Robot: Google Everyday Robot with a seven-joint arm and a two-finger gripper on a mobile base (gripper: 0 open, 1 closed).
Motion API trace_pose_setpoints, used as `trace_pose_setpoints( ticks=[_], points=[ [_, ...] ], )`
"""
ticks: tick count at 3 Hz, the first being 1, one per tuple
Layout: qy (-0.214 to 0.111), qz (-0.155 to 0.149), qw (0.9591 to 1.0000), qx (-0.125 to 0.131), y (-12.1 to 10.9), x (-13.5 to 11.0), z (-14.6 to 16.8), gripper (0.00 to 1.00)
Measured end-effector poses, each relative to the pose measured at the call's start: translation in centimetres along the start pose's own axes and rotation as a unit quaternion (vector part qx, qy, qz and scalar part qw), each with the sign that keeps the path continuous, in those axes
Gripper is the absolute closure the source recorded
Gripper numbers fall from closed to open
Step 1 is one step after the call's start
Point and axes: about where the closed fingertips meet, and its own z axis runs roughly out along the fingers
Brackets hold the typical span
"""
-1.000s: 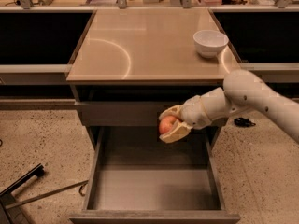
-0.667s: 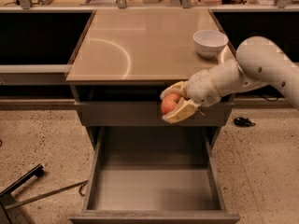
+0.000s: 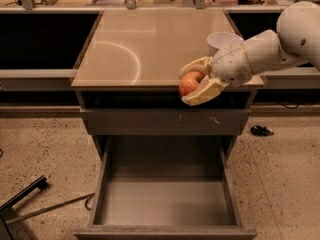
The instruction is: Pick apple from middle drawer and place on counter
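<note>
The apple is small, round and red-orange. It sits between the cream fingers of my gripper, which is shut on it. The gripper holds it at the front right edge of the glossy tan counter, just above the edge. My white arm reaches in from the right. The middle drawer is pulled out wide below, dark grey, and its flat floor is bare.
A white bowl stands on the counter's right side, partly behind my arm. A closed grey drawer front with pale scratches lies under the counter edge. A dark chair base stands on the speckled floor at lower left.
My gripper has risen with the apple from in front of the upper drawer face up to the counter's front right edge.
</note>
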Motion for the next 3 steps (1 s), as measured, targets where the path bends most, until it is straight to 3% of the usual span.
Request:
trace_pose_setpoints(
  ticks=[1, 2, 3],
  points=[
    [0.0, 0.0, 1.0, 0.0, 0.0, 0.0, 0.0, 1.0],
    [0.004, -0.029, 0.9994, 0.02, -2.4, -2.2, -1.7, 1.0],
    [0.009, -0.062, 0.9976, 0.029, -6.9, -4.1, -2.3, 1.0]
  ],
)
